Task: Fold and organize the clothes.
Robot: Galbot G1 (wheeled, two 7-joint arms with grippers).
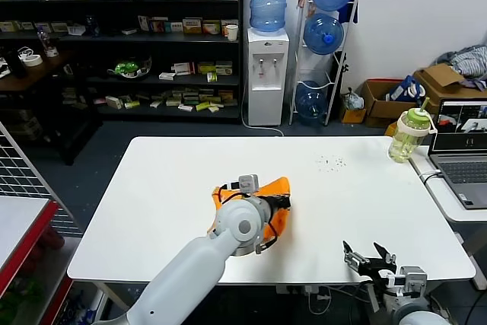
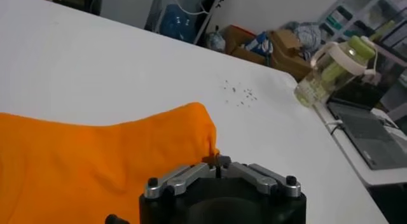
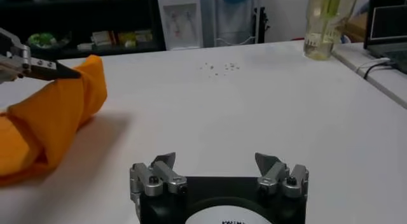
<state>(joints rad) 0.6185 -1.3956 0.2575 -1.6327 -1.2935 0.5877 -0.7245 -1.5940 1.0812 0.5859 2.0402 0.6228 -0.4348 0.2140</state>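
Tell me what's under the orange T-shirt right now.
The orange T-shirt lies bunched on the bare white table. The left gripper, jaws shut, pinches a cloth edge. The folds and the left arm hide anything beneath the shirt.

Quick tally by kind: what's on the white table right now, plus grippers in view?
Orange T-shirt: 1, bunched, its edge pinched by the shut left gripper
Patch of small dark specks: 1
Grippers: 2, the left one on the shirt, the right gripper open over the table's near right edge, holding nothing
Total: 5
The bottle stands on the white table's far right corner, counted in the total.
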